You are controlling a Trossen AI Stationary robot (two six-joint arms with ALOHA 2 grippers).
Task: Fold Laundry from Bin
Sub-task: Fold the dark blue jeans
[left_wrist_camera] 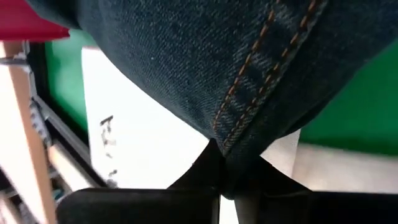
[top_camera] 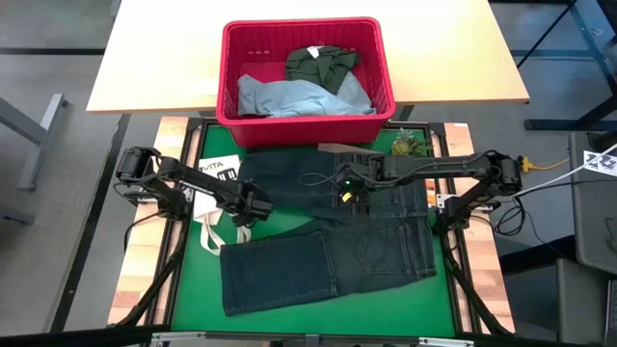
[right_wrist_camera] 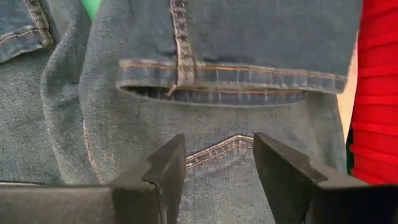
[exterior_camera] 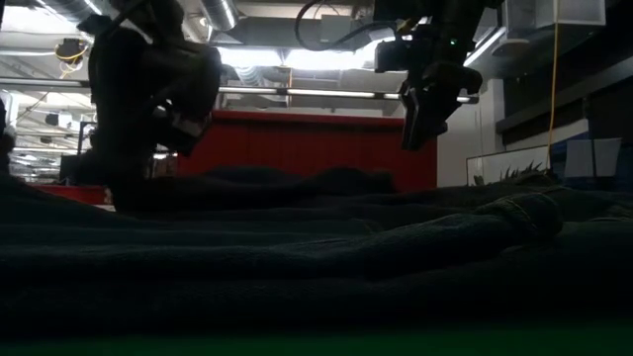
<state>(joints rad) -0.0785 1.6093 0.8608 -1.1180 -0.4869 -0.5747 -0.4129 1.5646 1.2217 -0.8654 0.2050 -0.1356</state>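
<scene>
Presently we find the left gripper (top_camera: 253, 205) clamped on the dark navy jeans' (top_camera: 328, 246) edge; the right gripper (top_camera: 349, 185) hovers open above them near the bin (top_camera: 307, 120).

left end effector (left_wrist_camera: 222, 186) pinching dark navy jeans (left_wrist_camera: 205, 56), orange-stitched seam

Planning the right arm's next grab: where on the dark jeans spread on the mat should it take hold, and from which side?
Judging by the pose, the dark jeans lie flat, so the open right gripper should drop from above onto the hem edge before it, opposite the left gripper's pinch.
</scene>
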